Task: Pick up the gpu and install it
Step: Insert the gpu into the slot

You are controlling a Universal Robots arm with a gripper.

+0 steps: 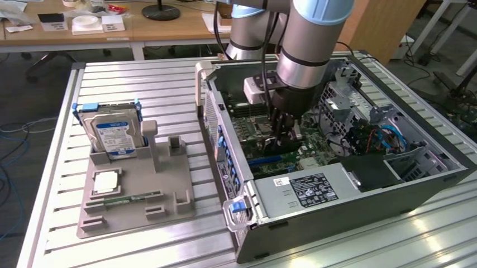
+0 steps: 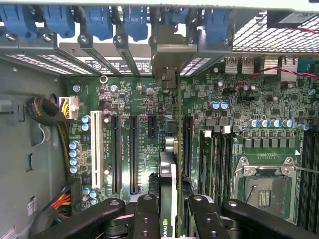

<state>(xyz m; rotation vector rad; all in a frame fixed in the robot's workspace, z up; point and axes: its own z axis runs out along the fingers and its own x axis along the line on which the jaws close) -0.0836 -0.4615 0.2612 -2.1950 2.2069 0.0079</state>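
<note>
A ribbed metal table [image 1: 149, 84] carries an open computer case [image 1: 358, 201] lying on its side at the exterior view's right, its inside facing up. The robot arm [image 1: 309, 50] comes down from the far side into the case. At the exterior view's left, well apart from the case, a gray holder tray [image 1: 134, 206] carries an upright silver hard drive [image 1: 115, 137] with a blue-and-white label, its print too small to read. A black sticker [image 1: 309, 190] with white print sits on the metal box in the near part of the case; its words cannot be read either.

Inside, the green motherboard [image 2: 139, 99] shows one long white slot [image 2: 94, 149] beside several black slots, a row of blue clips [image 2: 99, 20] along the case's slotted wall, and a bare processor socket [image 2: 264, 191].

The gpu [image 2: 168, 179] stands on edge over the black slots, seen end-on, with a green-and-white Nvidia mark near the fingers. The gripper [image 2: 169, 211] is closed on the gpu, one black finger [image 2: 147, 211] pressed to each flat side.
</note>
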